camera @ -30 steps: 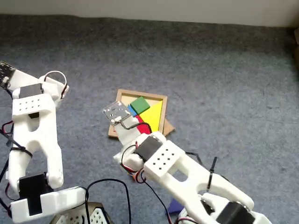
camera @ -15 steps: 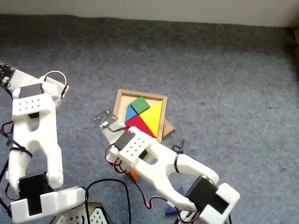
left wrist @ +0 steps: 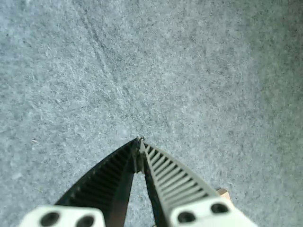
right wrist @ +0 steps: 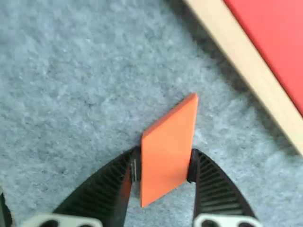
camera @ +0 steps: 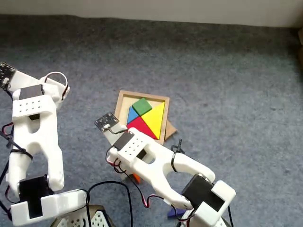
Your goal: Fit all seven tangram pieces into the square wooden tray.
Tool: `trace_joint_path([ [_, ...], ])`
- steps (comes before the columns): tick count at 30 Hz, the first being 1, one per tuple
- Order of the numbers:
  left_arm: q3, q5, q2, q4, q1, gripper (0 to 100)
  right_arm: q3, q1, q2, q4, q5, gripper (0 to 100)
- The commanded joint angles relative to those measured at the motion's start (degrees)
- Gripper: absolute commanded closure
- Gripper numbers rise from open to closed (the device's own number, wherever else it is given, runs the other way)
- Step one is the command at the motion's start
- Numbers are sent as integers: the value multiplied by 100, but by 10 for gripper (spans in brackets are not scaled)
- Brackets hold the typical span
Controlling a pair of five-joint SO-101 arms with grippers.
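Note:
The square wooden tray (camera: pixel 122 100) lies mid-table and holds a green square (camera: pixel 141 107), a blue triangle (camera: pixel 132 115), a red triangle (camera: pixel 141 126) and a yellow triangle (camera: pixel 155 118). My right gripper (right wrist: pixel 164 158) is closing on an orange parallelogram (right wrist: pixel 168 146) just off the tray's near rim (right wrist: pixel 241 66), beside the red triangle (right wrist: pixel 277 38). In the high view a sliver of the orange piece (camera: pixel 136 178) peeks out beneath the right arm (camera: pixel 156 163). My left gripper (left wrist: pixel 140 143) is shut on nothing over bare carpet at the far left.
A tan piece (camera: pixel 171 128) sticks out at the tray's near right corner. A purple piece (camera: pixel 173 213) lies at the front edge under the right arm. The left arm (camera: pixel 35 137) stands along the left side. Grey carpet covers the table.
The right arm has pulled back from over the tray toward the front, uncovering the red triangle; its gripper is now at the orange parallelogram. The left arm has not moved.

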Motion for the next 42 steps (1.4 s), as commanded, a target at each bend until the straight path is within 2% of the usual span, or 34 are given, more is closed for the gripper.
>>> trace_joint_path([
  [1,-207,-62,-277,-88,-57,986,-171,233,-716,-84,290,927],
  [10,-207,-62,-277,-97,-57,986,-629,769,-1552,-453,308,930],
  [17,-189,-62,-277,-211,-57,986,-1051,1024,-1429,-1745,281,930],
  [22,-189,-62,-277,-211,-66,986,-1323,1130,-382,-2422,-862,930],
  [26,-189,-62,-277,-211,-75,986,-2062,1297,541,-2387,-1371,931],
  [30,-189,-62,-277,-211,-57,986,-2686,1569,1007,-1886,-1767,931],
  [42,-198,-62,-268,-211,-57,986,-3081,1631,1622,-1332,-1802,927],
])
